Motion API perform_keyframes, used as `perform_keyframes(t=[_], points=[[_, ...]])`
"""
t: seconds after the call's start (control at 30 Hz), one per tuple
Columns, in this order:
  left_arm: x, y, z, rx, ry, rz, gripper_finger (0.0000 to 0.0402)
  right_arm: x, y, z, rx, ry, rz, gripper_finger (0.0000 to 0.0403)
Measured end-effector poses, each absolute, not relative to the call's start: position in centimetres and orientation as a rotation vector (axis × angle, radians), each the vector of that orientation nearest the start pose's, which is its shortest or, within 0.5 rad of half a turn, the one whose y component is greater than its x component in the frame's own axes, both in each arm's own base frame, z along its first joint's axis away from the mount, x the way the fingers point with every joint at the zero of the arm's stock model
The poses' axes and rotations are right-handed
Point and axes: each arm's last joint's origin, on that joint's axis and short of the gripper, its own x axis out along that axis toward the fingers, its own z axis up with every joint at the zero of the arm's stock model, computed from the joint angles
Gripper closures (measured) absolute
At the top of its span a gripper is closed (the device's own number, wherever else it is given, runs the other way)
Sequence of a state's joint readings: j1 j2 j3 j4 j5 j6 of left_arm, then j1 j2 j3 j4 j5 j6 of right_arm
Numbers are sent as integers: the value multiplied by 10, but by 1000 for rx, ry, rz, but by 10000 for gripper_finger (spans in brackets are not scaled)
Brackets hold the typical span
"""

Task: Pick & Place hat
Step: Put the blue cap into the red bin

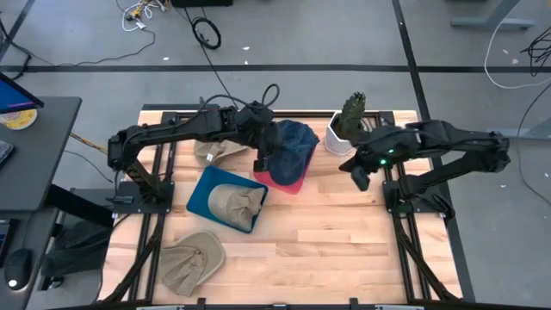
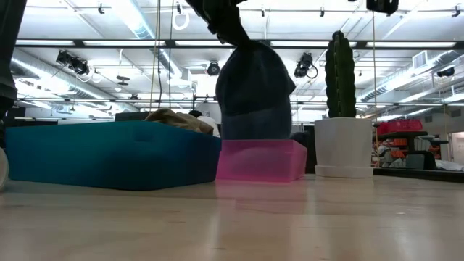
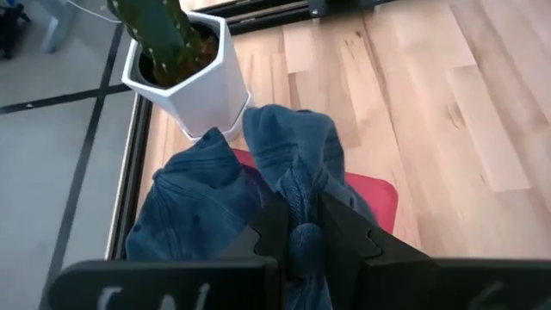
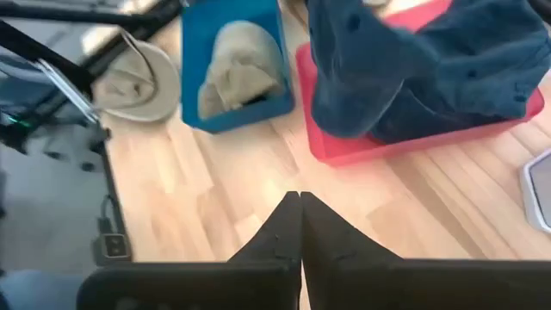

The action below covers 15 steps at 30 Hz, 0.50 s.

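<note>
A dark blue denim hat (image 1: 291, 145) hangs from my left gripper (image 1: 262, 160) over a pink bin (image 1: 293, 181). In the low view the blue hat (image 2: 254, 87) drops down to the pink bin (image 2: 261, 161). My left gripper (image 3: 298, 231) is shut on its cloth. My right gripper (image 1: 358, 177) waits shut above the table's right side, right of the bin; its fingers (image 4: 300, 211) touch nothing. A blue bin (image 1: 225, 200) holds a tan hat (image 1: 239, 201). My left gripper pinches a bunched fold of the blue hat's cloth (image 3: 301, 194) between its two fingers, coming slanting down from the table's left. The hat hangs slack below the fingers, and its lower part (image 2: 255, 130) reaches into the pink bin.
A cactus in a white pot (image 1: 343, 131) stands just right of the pink bin at the far edge. A second tan hat (image 1: 195, 258) lies near the table's left near corner, a third (image 1: 215, 153) under the left arm. Bare wood (image 1: 336, 250) spans the near right.
</note>
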<state>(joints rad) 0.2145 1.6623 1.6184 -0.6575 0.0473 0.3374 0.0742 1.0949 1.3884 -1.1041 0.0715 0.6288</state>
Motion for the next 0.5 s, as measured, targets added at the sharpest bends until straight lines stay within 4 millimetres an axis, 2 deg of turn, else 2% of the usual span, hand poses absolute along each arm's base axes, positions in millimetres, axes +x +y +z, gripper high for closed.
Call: perform_keyframes(t=[0.2,0.5], points=[[356,80,353,284,711,2,356,196,15,385,493,854,-271,402],[356,81,349,419,739,-70,356,198,15,385,496,850,-280,403]])
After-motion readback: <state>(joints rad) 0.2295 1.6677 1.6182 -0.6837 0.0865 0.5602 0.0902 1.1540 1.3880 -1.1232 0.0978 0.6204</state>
